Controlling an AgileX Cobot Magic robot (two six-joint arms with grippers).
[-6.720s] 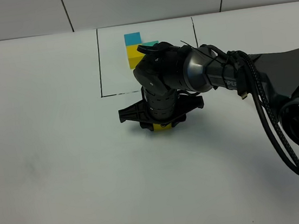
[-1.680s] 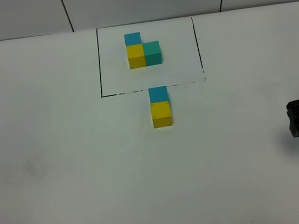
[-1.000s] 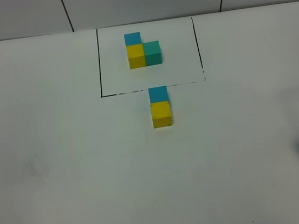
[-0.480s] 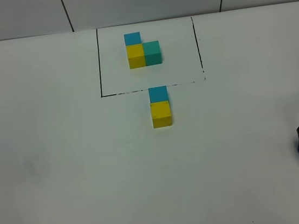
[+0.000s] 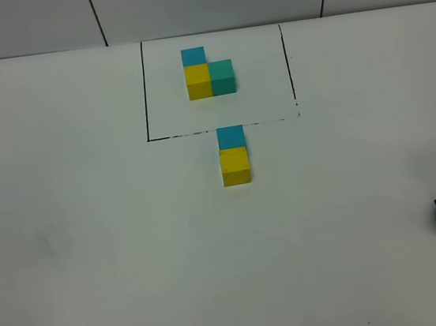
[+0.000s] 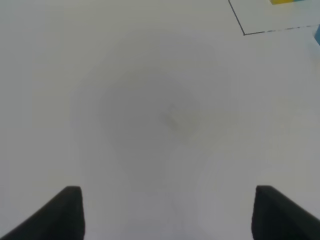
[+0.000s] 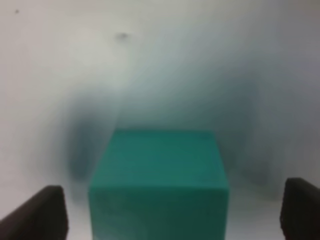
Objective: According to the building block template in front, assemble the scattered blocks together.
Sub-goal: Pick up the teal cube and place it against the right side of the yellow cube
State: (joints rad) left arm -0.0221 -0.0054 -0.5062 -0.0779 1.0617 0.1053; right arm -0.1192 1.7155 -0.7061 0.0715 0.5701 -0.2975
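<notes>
While the right tool (image 7: 167, 214) gapes astride the teal-green cube (image 7: 159, 167), the blue-yellow pair (image 5: 234, 157) points at the template (image 5: 209, 75).

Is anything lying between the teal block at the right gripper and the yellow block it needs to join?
No. The exterior high view shows only bare white table between the teal block and the yellow block.

A flat, matte white table (image 5: 95, 265) fills nearly the whole scene, lit softly and evenly, so that the shadows on it are pale and blurred. Behind its far edge rises a light grey wall (image 5: 206, 1) of smooth panels, divided by thin dark seams (image 5: 96, 16) that run slightly slanted. A faint greyish smudge (image 5: 49, 246) marks the tabletop toward the left side.
</notes>
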